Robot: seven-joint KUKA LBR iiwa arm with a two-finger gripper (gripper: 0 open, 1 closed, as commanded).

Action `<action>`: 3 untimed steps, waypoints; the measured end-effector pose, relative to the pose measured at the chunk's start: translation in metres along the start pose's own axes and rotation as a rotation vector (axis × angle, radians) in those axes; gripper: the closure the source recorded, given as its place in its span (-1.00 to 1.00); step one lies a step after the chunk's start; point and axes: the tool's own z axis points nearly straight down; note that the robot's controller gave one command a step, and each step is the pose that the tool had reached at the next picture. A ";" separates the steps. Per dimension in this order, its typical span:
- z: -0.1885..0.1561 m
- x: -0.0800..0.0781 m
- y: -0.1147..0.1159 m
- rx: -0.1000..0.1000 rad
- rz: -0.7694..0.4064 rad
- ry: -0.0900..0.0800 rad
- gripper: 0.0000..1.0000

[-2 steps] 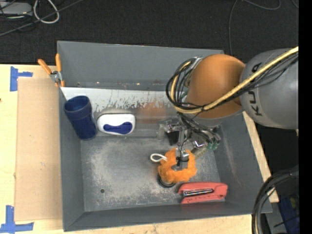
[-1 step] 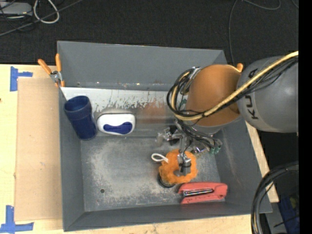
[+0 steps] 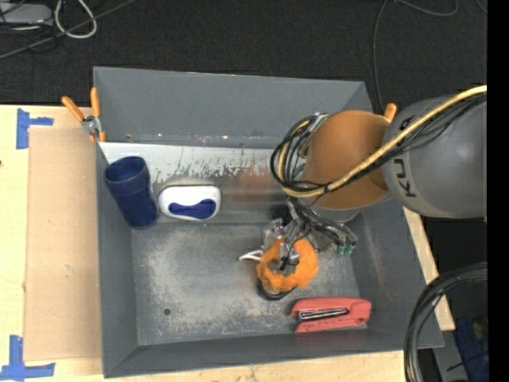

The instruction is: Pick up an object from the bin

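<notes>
Grey scuffed metal forms the bin (image 3: 231,106), which sits before a dark floor (image 3: 238,30) strewn with cables (image 3: 75,10). At the bin's left rear, a dark blue cup (image 3: 131,191) stands with a white-and-blue rounded thing (image 3: 189,200) just beside it. A flat red stapler-like thing (image 3: 332,313) lies near the front wall, right of centre. Just behind it, the hand (image 3: 285,253) is low over a soft orange lump (image 3: 298,270) and touching its top. Whether the hand is clenched or released cannot be told.
</notes>
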 end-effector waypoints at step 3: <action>-0.059 -0.007 0.003 -0.002 0.001 0.005 1.00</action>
